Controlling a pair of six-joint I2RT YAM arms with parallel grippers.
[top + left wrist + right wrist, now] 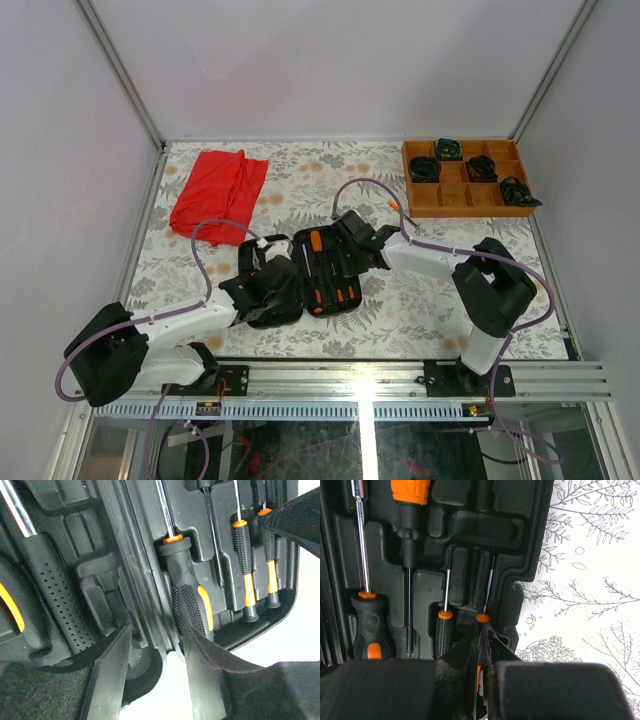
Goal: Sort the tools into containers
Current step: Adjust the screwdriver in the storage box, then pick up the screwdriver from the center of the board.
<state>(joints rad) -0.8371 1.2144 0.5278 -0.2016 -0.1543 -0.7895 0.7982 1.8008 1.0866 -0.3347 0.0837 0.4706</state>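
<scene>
A thin screwdriver [488, 587] is clenched in the right gripper [481, 634] for slotting into the case [485, 530]; the left gripper [157, 632] is parted astride its rim.

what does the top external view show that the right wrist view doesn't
Only top external: the red cloth and the wooden tray holding black coils. Only right wrist: the right gripper shut on the rightmost thin screwdriver, which lies in its slot. Both: the open tool case with other screwdrivers slotted inside, on the floral table.
</scene>
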